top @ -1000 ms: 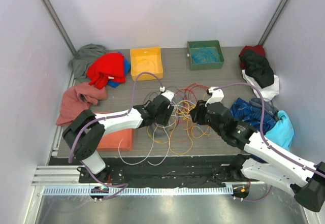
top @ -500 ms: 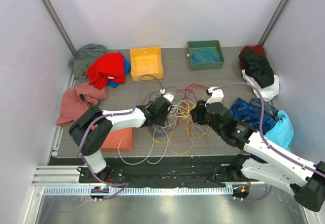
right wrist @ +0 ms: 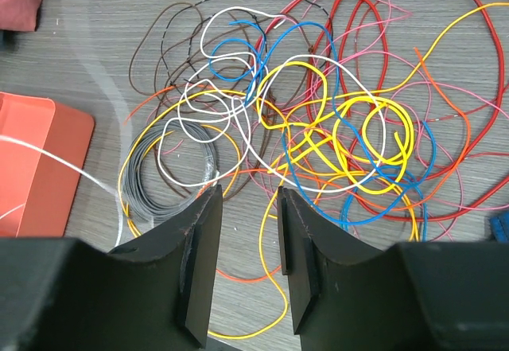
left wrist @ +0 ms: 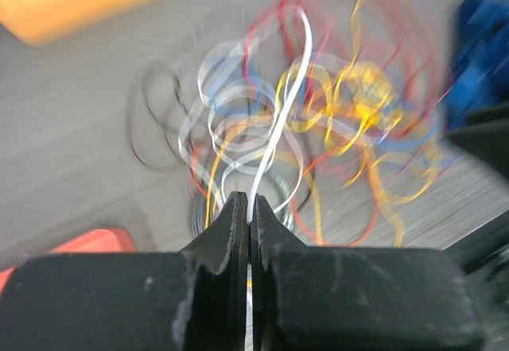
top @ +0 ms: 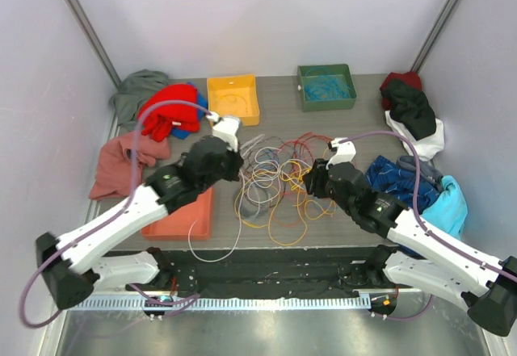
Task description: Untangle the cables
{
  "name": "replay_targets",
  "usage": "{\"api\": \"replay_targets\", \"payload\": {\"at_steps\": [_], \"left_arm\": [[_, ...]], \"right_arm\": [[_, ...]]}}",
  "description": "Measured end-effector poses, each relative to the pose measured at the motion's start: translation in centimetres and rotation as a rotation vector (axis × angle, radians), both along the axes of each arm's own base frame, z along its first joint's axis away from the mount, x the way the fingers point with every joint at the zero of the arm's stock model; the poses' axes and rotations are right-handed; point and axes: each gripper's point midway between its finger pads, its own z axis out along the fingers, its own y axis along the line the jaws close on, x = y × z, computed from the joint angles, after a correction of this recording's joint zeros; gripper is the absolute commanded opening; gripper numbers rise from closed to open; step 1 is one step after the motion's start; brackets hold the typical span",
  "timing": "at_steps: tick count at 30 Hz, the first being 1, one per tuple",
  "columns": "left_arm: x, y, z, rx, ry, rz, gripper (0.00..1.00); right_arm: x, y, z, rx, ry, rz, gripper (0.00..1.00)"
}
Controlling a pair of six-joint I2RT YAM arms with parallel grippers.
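Top external view, nearest things first: what lies at the near edge of the grey wooden table (top: 363, 118)?

A thin white wire loop (top: 212, 259) trails off the heap there, beside the flat salmon-red plastic tray (top: 186, 215). I see its end lying in the tray.

And the hands?

The left gripper (left wrist: 249, 208) is pinched together on one thin white cable (left wrist: 280, 104). That cable runs from between the jaws toward the pile, at the heap's left edge. The right gripper (right wrist: 248, 208) hangs over the heap with its jaws apart and nothing between them; the tangle shows on the table below.

So where are the cables?

The tangle of thin red, orange, yellow, blue, white, grey and brown cables (top: 279, 185) sits mid-table between the two arms, its loops crossing over one another. A tight grey coil (right wrist: 137, 184) lies at its left side, near the tray.

Further back?

The square yellow plastic bin (top: 233, 118) seems to hold a pale strand, and the square green plastic bin (top: 326, 104) holds a wad of bluish ones.

Your verdict?

Early days, I judge. A few are perhaps sorted and one strand is in hand, but nearly the whole knot is left to part.
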Motion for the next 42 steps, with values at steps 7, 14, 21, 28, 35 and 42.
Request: {"api": "replay_targets", "payload": {"at_steps": [7, 14, 21, 28, 35, 42], "left_arm": [[-2.0, 5.4, 10.6, -0.117, -0.177, 0.107, 0.00], [-2.9, 10.7, 14.3, -0.030, -0.212, 0.263, 0.00], [-3.3, 15.5, 21.2, -0.052, -0.324, 0.444, 0.00], [-3.5, 17.3, 22.7, -0.020, -0.363, 0.498, 0.00], [-2.6, 17.2, 22.1, 0.058, -0.364, 0.518, 0.00], [-2.8, 18.3, 20.9, 0.149, -0.351, 0.548, 0.00]], "right_arm": [[0.0, 0.4, 0.3, 0.019, -0.008, 0.012, 0.41], [0.0, 1.0, 0.7, 0.045, -0.011, 0.037, 0.40], [-0.2, 2.2, 1.3, 0.093, -0.018, 0.083, 0.44], [-1.4, 8.3, -0.4, 0.211, 0.052, 0.310, 0.51], [-6.1, 16.1, -4.2, 0.204, 0.166, 0.580, 0.53], [-6.6, 20.1, -4.4, 0.251, 0.162, 0.662, 0.54]]}}
